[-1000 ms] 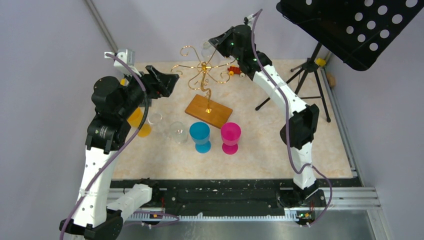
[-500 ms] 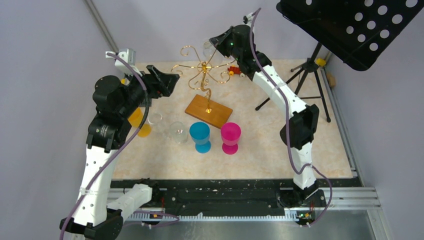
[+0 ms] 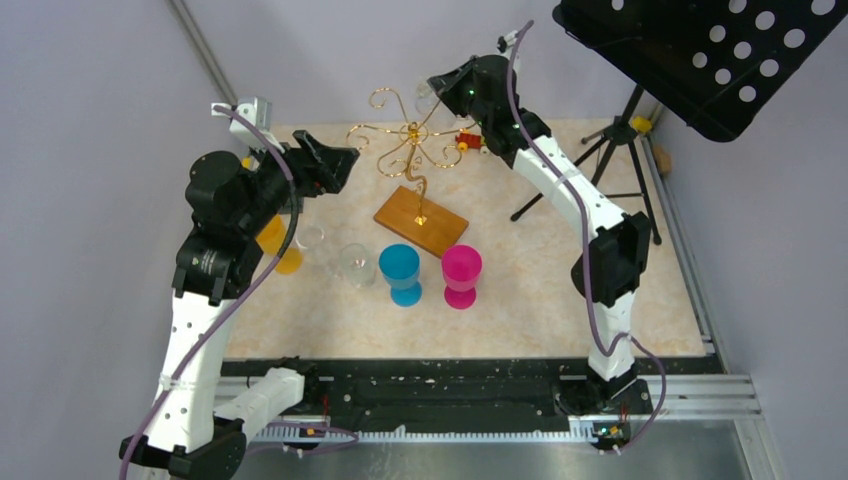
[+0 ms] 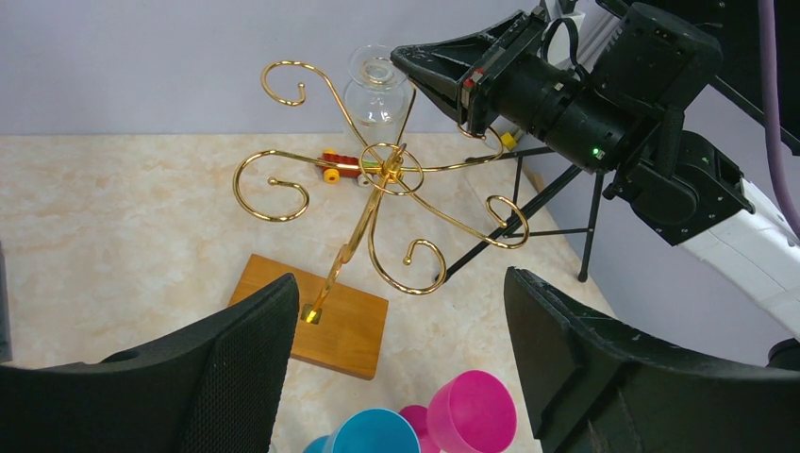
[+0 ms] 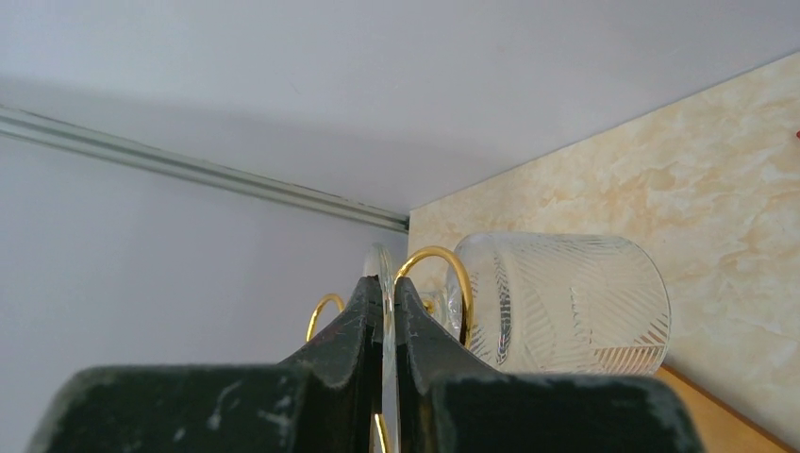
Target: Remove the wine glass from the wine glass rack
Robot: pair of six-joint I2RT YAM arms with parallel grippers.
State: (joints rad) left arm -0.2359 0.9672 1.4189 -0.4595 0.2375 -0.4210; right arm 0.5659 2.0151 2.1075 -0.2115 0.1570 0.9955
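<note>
Right wrist view gives the clearest answer: the right hand point(image 5: 385, 283) is closed, its two fingertips pinched on the thin clear foot of the wine glass point(image 5: 566, 302), with a gold wire curl looped round the stem just beyond the fingertips. The patterned bowl lies just beside that curl.

From the left wrist, the wine glass rack point(image 4: 377, 189) stands on its wooden base toward the far edge of the worktop point(image 4: 123, 217), about midway along it. The glass hangs bowl-down from the arm that reaches toward the far edge. The left hand point(image 4: 396, 288) is open, holds nothing and faces the rack from the left side of the worktop.

So the step in hand looks like pulling the glass off the rack, the grasp made but with the glass not yet free: the stem sits inside the wire curl.

For that, the foot probably has to travel along the curl to its open end, not straight up or down, or the wire will catch the stem. The rack looks light and thin, so a sideways pull may drag or tip it. The grip is only on the rim of the foot, so a slow, level move seems wise.
</note>
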